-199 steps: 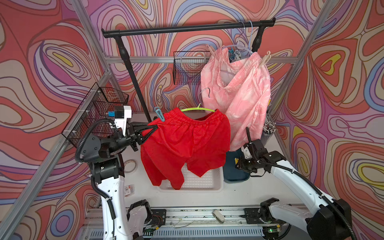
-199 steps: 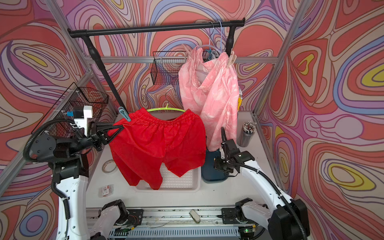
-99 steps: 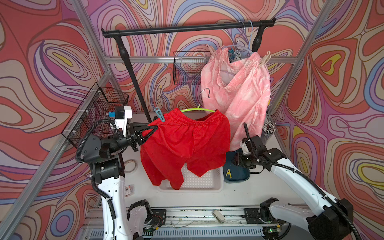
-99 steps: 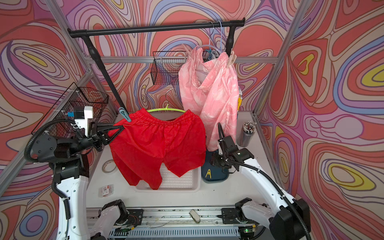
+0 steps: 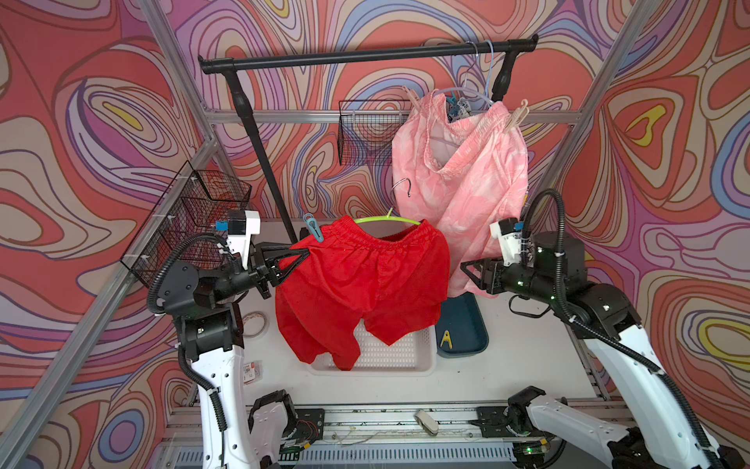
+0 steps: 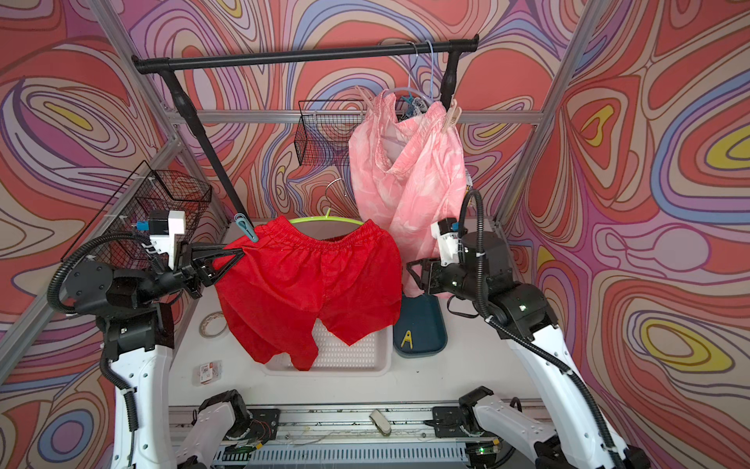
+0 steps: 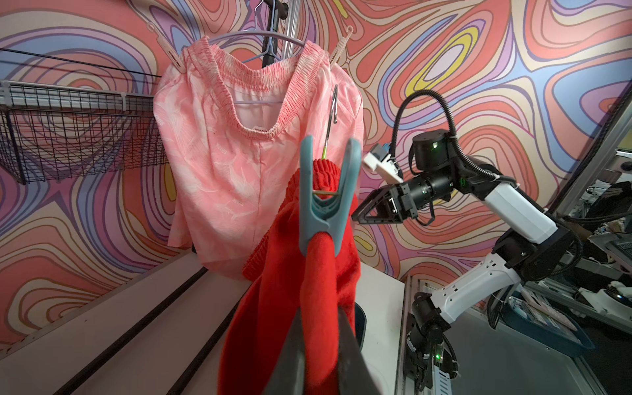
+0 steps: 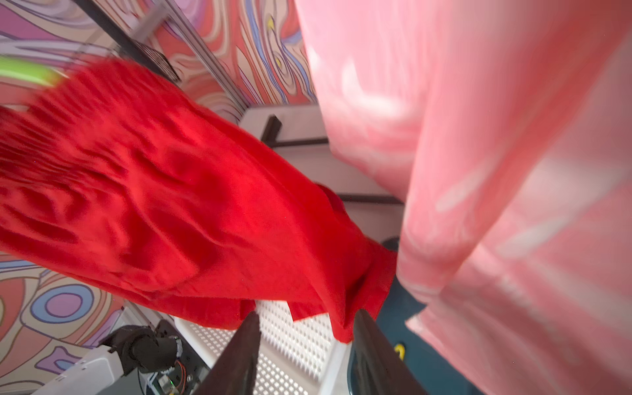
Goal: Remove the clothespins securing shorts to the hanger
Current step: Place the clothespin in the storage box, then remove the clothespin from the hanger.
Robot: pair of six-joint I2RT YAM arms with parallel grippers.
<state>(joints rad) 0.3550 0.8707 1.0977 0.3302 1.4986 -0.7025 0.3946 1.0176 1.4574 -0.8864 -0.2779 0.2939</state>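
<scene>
The red shorts (image 5: 361, 280) hang on a green hanger (image 5: 385, 219) over the table. A teal-grey clothespin (image 5: 313, 227) pins their waistband corner, seen close in the left wrist view (image 7: 326, 201). My left gripper (image 5: 306, 253) is shut on the red cloth just below that clothespin (image 7: 319, 314). My right gripper (image 5: 466, 270) is open and empty beside the shorts' other side (image 8: 304, 318). A yellow clothespin (image 5: 445, 339) lies in the dark blue tray (image 5: 470, 325). Pink shorts (image 5: 462, 170) hang from the rail, held by pale clothespins (image 5: 515, 117) (image 7: 167, 48).
A white perforated tray (image 5: 397, 357) sits under the red shorts. Wire baskets stand at the left (image 5: 190, 219) and back (image 5: 365, 134). The black rail (image 5: 365, 57) spans the back. A tape roll (image 5: 253, 325) and a small packet (image 5: 251, 370) lie near the left arm.
My right gripper opened and let the yellow clothespin drop into the blue tray, then rose toward the red shorts' side. The left arm has held still.
</scene>
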